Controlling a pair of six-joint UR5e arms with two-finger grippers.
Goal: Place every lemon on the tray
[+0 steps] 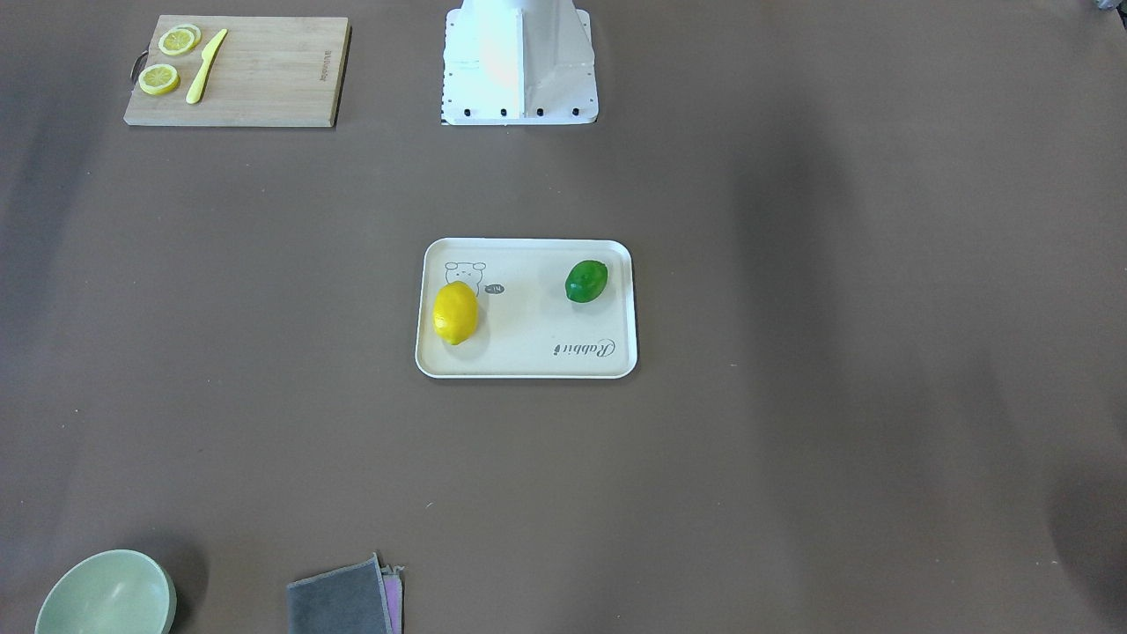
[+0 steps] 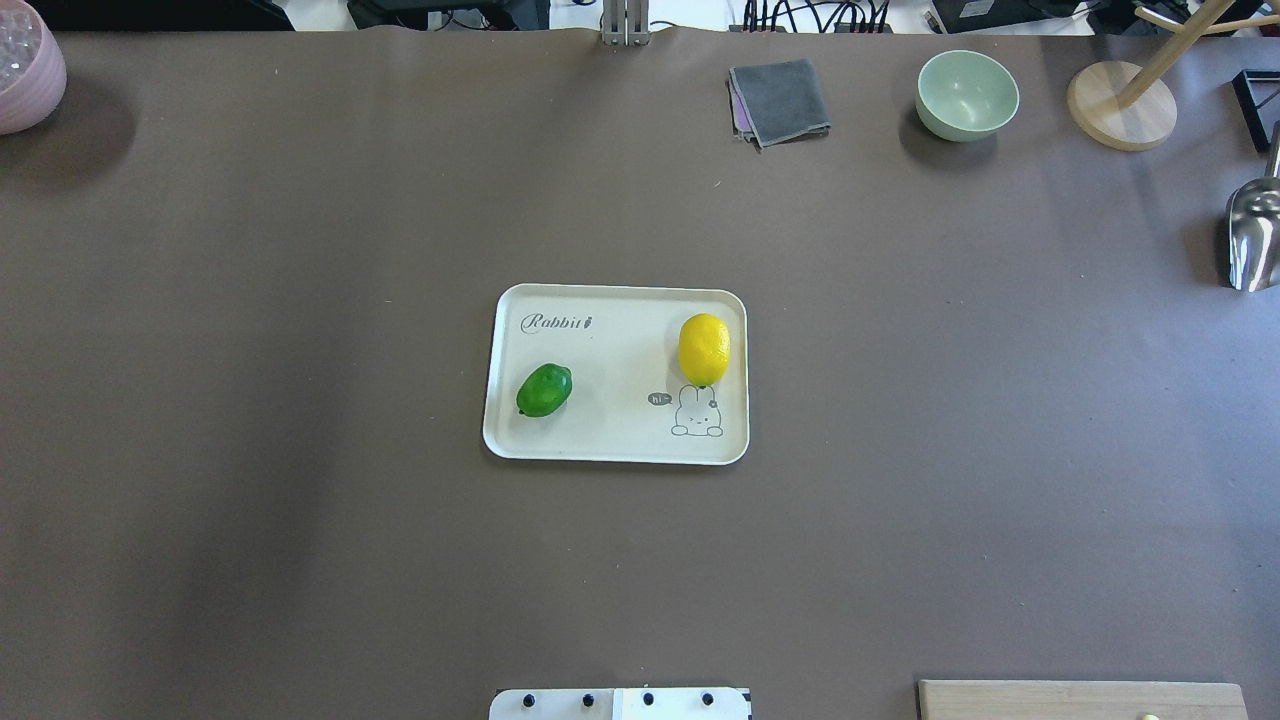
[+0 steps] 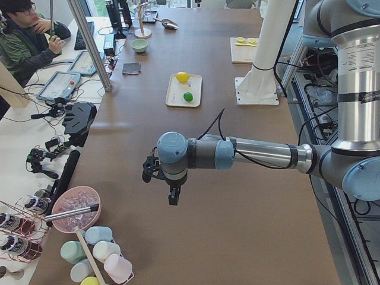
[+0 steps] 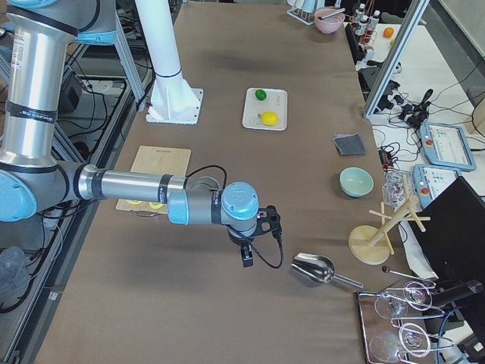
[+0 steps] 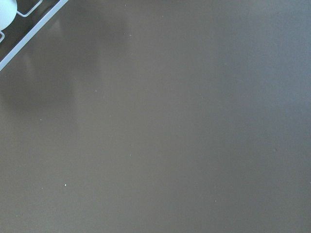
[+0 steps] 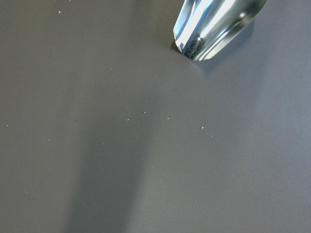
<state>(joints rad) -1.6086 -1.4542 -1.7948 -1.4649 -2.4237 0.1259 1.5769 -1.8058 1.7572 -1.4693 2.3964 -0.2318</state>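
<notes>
The cream tray (image 1: pixel 528 374) lies at the table's middle, and both lemons rest on it. The yellow lemon (image 1: pixel 455 313) covers part of the animal drawing; in the overhead view it (image 2: pixel 704 349) is on the tray's (image 2: pixel 615 458) right side. The green lemon (image 1: pixel 586 281) (image 2: pixel 544 389) lies on the other side, apart from it. My left gripper (image 3: pixel 172 199) hangs over bare table far from the tray (image 3: pixel 172 101), seen only in the exterior left view. My right gripper (image 4: pixel 248 258) hangs near the other table end. For both I cannot tell open or shut.
A bamboo cutting board (image 1: pixel 238 70) holds lemon slices and a yellow knife. A green bowl (image 2: pixel 966 95), a grey cloth (image 2: pixel 780 100), a wooden stand (image 2: pixel 1120 105) and a metal scoop (image 2: pixel 1255 235) stand on the right, a pink bowl (image 2: pixel 25 65) far left. A person (image 3: pixel 24 35) sits beyond the table.
</notes>
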